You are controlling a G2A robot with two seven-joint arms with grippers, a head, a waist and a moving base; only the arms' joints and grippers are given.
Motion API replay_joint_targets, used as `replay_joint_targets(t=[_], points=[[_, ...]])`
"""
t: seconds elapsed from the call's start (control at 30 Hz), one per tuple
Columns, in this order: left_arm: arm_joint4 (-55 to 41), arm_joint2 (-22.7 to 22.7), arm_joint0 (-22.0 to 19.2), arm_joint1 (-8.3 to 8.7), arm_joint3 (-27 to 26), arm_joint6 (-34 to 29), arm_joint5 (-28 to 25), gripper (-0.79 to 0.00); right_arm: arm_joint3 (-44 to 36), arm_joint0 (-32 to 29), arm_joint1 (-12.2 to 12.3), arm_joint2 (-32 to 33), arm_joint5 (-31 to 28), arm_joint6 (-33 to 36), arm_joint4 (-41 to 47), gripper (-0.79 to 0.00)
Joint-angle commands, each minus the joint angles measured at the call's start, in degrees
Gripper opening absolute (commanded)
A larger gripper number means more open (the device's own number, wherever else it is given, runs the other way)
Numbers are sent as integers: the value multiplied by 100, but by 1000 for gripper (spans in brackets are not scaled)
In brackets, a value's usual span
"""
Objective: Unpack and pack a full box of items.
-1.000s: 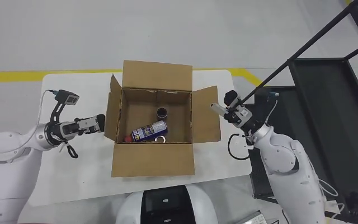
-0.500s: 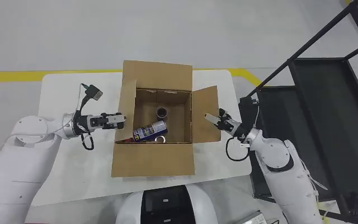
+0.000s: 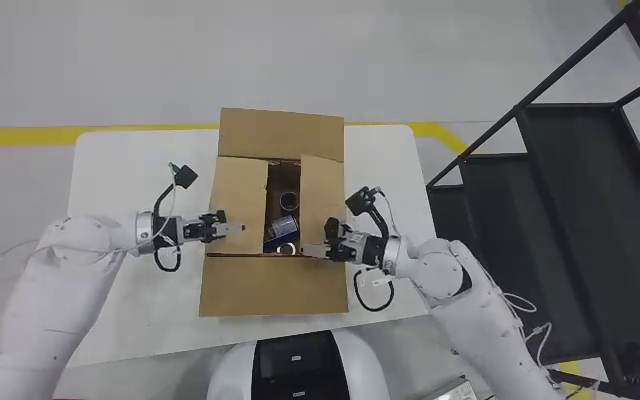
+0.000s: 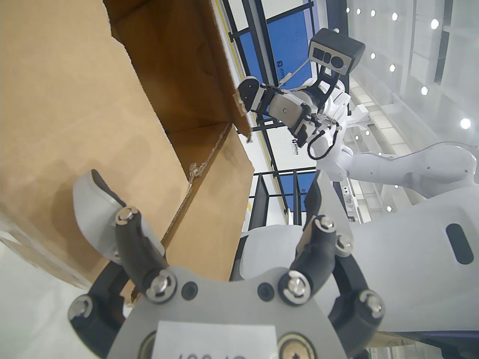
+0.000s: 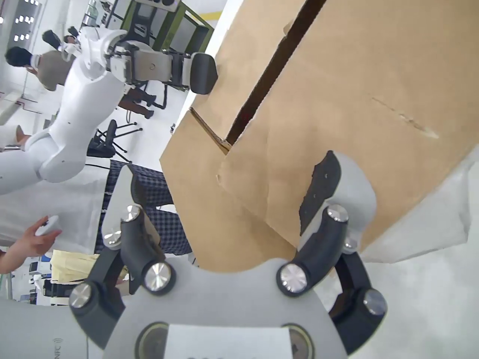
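Observation:
The cardboard box (image 3: 275, 287) stands mid-table, both side flaps folded up over its opening. Through the gap between them I see a blue spray can (image 3: 283, 229) and a dark round container (image 3: 289, 197). My left gripper (image 3: 228, 227) is open and sits against the left flap (image 3: 240, 200). The left wrist view has its gripper (image 4: 206, 203) open beside that flap (image 4: 56, 95). My right gripper (image 3: 316, 250) is open at the near end of the right flap (image 3: 322, 195). In the right wrist view the open gripper (image 5: 228, 188) straddles the flap's edge (image 5: 355, 95).
The white table (image 3: 130, 170) has free room on both sides of the box. The back flap (image 3: 282, 130) and front flap lie spread outward. A black metal rack (image 3: 540, 160) stands close to the table's right edge.
Both arms came inward to the box. The two side flaps, spread outward a second ago, now stand folded over the opening, covering most of the inside.

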Motion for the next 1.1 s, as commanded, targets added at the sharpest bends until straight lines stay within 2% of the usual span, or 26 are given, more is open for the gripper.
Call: replay_joint_targets(t=[0.0, 0.3, 0.43, 0.7, 0.77, 1.07], points=[[52, -2, 26, 6, -34, 15, -4, 0, 85, 93, -16, -145, 49, -72, -122, 0], [-26, -195, 234, 59, -275, 60, -71, 0, 154, 186, -18, -253, 218, -298, -272, 0], [-375, -442, 421, 101, -466, 89, -130, 0, 0, 57, 9, 72, 47, -404, 584, 0], [-1380, -1090, 1095, 181, -875, 325, -255, 0, -543, -527, 166, 1292, -319, -51, 2234, 0], [-1380, -1090, 1095, 181, -875, 325, -255, 0, -512, -608, 192, 1548, -402, 37, 2692, 0], [-1380, -1090, 1095, 181, -875, 325, -255, 0, -512, -608, 192, 1548, -402, 37, 2692, 0]])
